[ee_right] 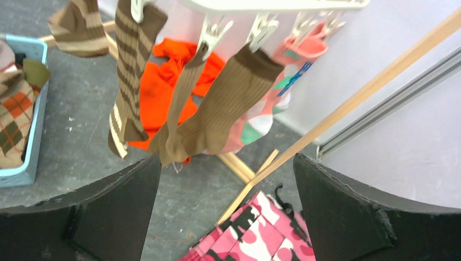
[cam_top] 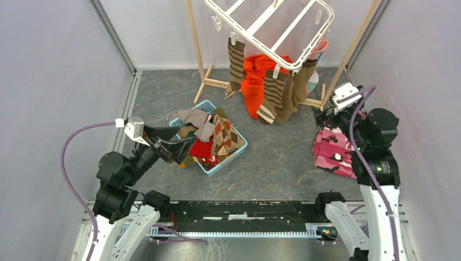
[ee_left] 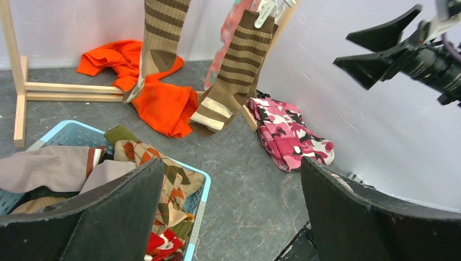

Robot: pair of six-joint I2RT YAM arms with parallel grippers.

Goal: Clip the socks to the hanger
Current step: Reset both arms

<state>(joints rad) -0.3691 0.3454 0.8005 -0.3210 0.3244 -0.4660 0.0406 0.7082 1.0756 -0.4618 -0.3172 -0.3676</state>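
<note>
The white hanger (cam_top: 272,27) hangs at the back from the stand. Clipped to it are two brown-and-tan striped socks (cam_top: 236,62), a plain brown pair (ee_right: 228,103) and a pink sock with teal patches (ee_right: 282,70). More socks fill the blue basket (cam_top: 228,160): argyle (cam_top: 224,133), red (cam_top: 204,148), grey (cam_top: 195,117). My left gripper (cam_top: 182,148) hovers open over the basket's left side, nothing between its fingers (ee_left: 108,217). My right gripper (cam_top: 322,117) stands open at the right, beside the hanging socks and above the pink camouflage cloth, its fingers (ee_right: 369,217) empty.
An orange garment (cam_top: 255,81) lies on the floor under the hanger. The pink camouflage cloth (cam_top: 331,152) lies at the right by the stand's foot. The light wooden stand (cam_top: 198,49) has legs on both sides. Walls close in left, right and back.
</note>
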